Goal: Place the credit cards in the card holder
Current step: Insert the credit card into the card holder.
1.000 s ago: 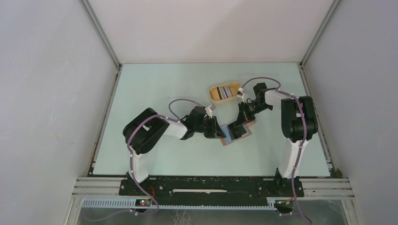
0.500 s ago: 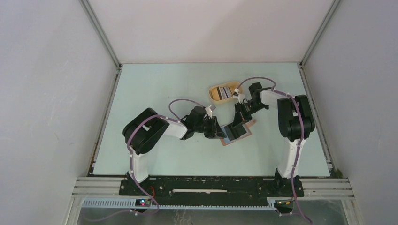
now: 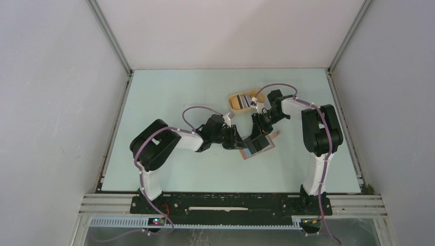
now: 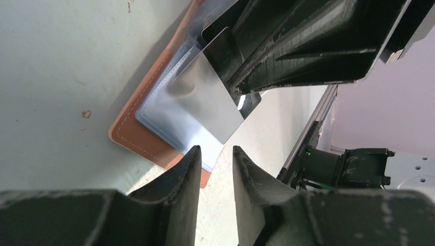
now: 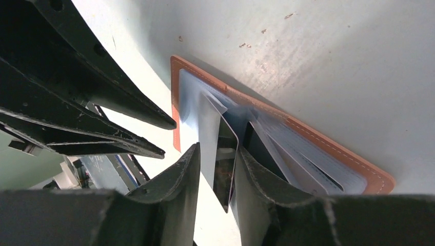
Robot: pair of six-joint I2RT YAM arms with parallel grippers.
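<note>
You'll find the card holder [image 3: 260,147] lying open and flat on the tabletop [image 3: 169,97], about midway between the near and far edges and a little right of centre. Its reddish-brown outer face is down and its clear inner sleeves face up.

Your two arms meet over it, the left arm reaching in from the left and the right arm from the far right.

In the right wrist view, the right fingers [image 5: 190,164] stand a little apart with a dark card [image 5: 225,164] in the gap between them. The card stands on edge, with its lower end down among the clear sleeves near the middle of the holder. You cannot tell from these views whether the pads are pressing the card or have let go of it.

In the left wrist view, the left fingers [image 4: 192,164] hang just over the holder's near-left corner, parted by a narrow gap. Only that corner and bare tabletop show through the gap, so they grasp nothing. From this side the same card shows a shiny, reflective face, with the right arm's black fingers close beside its upper end.

Toward the far edge, just beyond the right arm's wrist, sits a yellow oval tray [image 3: 233,102]. More credit cards [image 3: 247,100] lie inside it, showing dark and pale stripes.
</note>
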